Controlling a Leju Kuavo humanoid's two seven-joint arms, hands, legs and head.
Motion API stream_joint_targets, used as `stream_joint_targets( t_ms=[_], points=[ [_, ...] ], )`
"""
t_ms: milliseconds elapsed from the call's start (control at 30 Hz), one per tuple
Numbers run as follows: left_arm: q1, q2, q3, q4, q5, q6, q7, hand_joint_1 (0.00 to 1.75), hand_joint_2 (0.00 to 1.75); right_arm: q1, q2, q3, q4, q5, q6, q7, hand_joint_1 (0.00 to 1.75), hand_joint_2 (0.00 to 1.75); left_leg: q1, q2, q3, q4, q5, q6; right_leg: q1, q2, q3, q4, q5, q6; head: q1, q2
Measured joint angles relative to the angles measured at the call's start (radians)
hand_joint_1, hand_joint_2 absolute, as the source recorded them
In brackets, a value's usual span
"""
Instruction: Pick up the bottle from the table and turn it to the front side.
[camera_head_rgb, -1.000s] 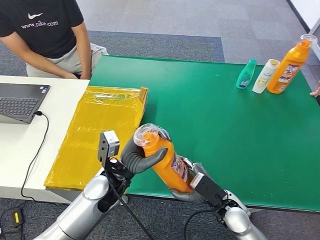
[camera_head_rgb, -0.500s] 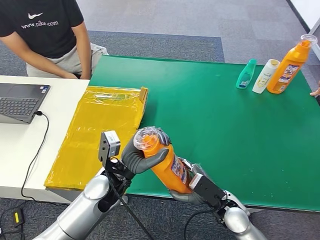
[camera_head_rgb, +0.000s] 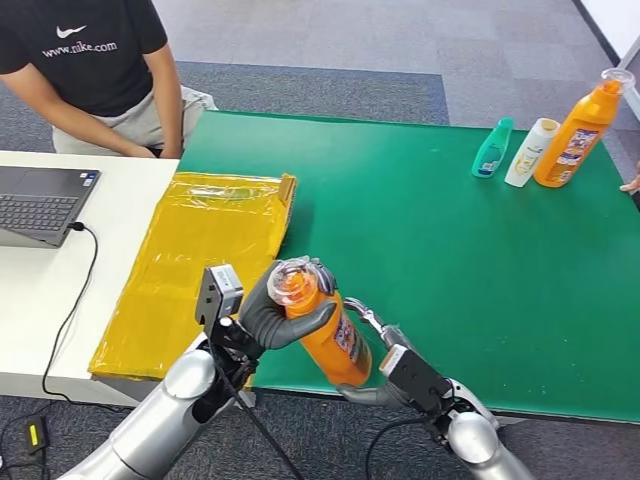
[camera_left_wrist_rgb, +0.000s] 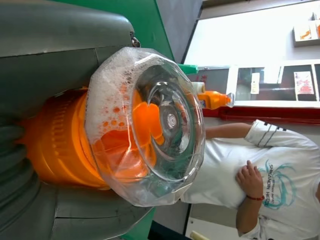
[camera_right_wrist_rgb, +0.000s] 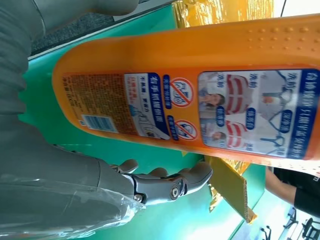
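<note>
Orange bottle (camera_head_rgb: 332, 335) lifted off green table (camera_head_rgb: 468, 260), near front edge, tilted, clear cap end toward robot's left. Left hand (camera_head_rgb: 283, 310) wrapped round neck just below clear cap (camera_left_wrist_rgb: 151, 125); thumb across front, fingers closed on bottle. Right hand (camera_head_rgb: 377, 365) at base end, cupped under and behind bottle; fingers (camera_right_wrist_rgb: 170, 182) lie apart from label side in rt wrist view, w/ a gap of green table between. Contact at base itself not resolvable, so rt grip: cannot tell.

Step in hand, by judgement: mid-turn, i.e. bottle picked up, rotation about long axis under way or pending. Printed label (camera_right_wrist_rgb: 211, 110) w/ barcode and fine print faces rt wrist camera, prob. back label; front side likely not yet presented. Next move calls for: firm hold at neck by left, right letting go and drawing away, no slip at wet-looking cap (foam inside cap in left wrist view).

Also on table: yellow-taped cardboard box (camera_head_rgb: 196, 270) beside left arm; far corner, teal bottle (camera_head_rgb: 492, 148), white bottle (camera_head_rgb: 530, 152), second orange bottle (camera_head_rgb: 577, 130), well apart from work. Laptop (camera_head_rgb: 41, 200) on white desk (camera_head_rgb: 45, 310); seated person (camera_head_rgb: 90, 60) behind it.

Hidden / unclear: bottle base behind rt wrist unit; rt palm contact; opposite face of bottle; left fingertips masked by bottle in left wrist view. Second person in pale shirt (camera_left_wrist_rgb: 264, 170) cut off at frame edge.
</note>
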Motion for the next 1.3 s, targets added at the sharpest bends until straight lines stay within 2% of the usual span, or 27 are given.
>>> stream_joint_targets(
  t_ms=[467, 600, 1067, 1300],
  points=[
    [-0.011, 0.015, 0.001, 0.0, -0.032, 0.002, 0.006, 1.75, 1.75, -0.002, 0.002, 0.0, 0.0, -0.006, -0.005, 0.0, 0.0, 1.75, 0.0, 0.0, 0.0, 0.0, 0.0, 0.0, 0.0, 0.0, 0.0, 0.0, 0.0, 0.0, 0.0, 0.0],
    [-0.03, 0.023, 0.008, 0.0, -0.05, 0.003, 0.011, 1.75, 1.75, 0.003, 0.002, -0.005, -0.006, -0.01, -0.013, -0.004, 0.0, 0.0, 0.0, 0.0, 0.0, 0.0, 0.0, 0.0, 0.0, 0.0, 0.0, 0.0, 0.0, 0.0, 0.0, 0.0],
    [-0.047, 0.054, 0.057, -0.017, -0.074, 0.021, 0.021, 1.75, 1.75, 0.069, 0.002, -0.091, -0.138, -0.042, -0.064, -0.021, 0.0, 0.0, 0.0, 0.0, 0.0, 0.0, 0.0, 0.0, 0.0, 0.0, -0.001, 0.0, 0.0, 0.0, 0.0, 0.0],
    [-0.047, 0.065, 0.074, -0.018, -0.178, 0.084, 0.023, 1.75, 1.75, 0.098, 0.002, -0.136, -0.209, -0.045, -0.085, -0.036, 0.0, 0.0, 0.0, 0.0, 0.0, 0.0, 0.0, 0.0, 0.0, 0.0, -0.001, 0.0, 0.0, 0.0, 0.0, 0.0]
  ],
)
